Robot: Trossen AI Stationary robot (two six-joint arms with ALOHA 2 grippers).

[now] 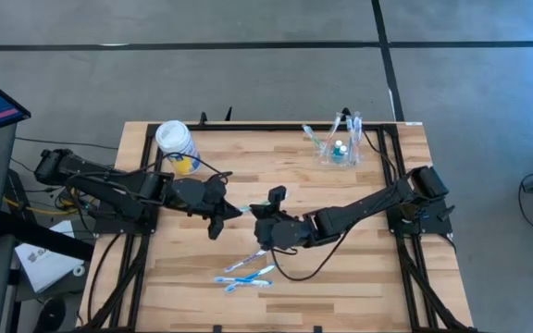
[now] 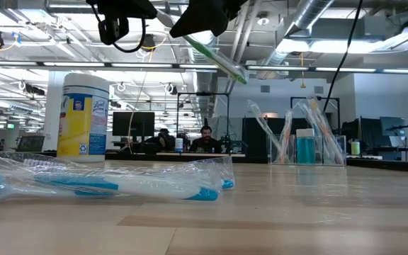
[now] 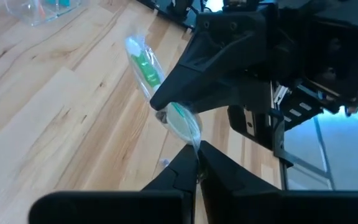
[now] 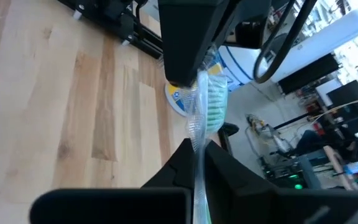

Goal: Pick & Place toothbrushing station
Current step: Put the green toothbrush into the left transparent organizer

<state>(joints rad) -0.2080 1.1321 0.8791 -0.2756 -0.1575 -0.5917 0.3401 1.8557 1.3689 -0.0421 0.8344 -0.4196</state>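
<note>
A green toothbrush in a clear wrapper [image 3: 143, 65] is held in the air between both grippers, above the middle of the table. My left gripper [image 3: 197, 167] is shut on one end of it. My right gripper [image 4: 199, 155] is shut on it a little further along. The toothbrush's free end slants down in the low view [image 2: 222, 62]. The toothbrushing station [image 1: 339, 148], a clear cup with several brushes standing in it, rests on its base at the table's far right. My left gripper pinches the near end of the wrapper [image 3: 194, 142] between its two fingertips. The toothbrush is lifted clear of the table and runs away from the fingers toward my right gripper. My right gripper pinches the wrapped toothbrush between its two fingers, partway along its length [image 3: 166, 115]. The wrapper runs on between the fingers [image 4: 197, 134]. The green far end sticks out beyond the fingers, clear of the table.
A white-lidded yellow-and-blue canister [image 1: 176, 145] stands at the far left. Several blue toothbrushes in clear wrappers [image 1: 246, 275] lie near the table's front edge, below the grippers. Bare wood lies between the grippers and the cup.
</note>
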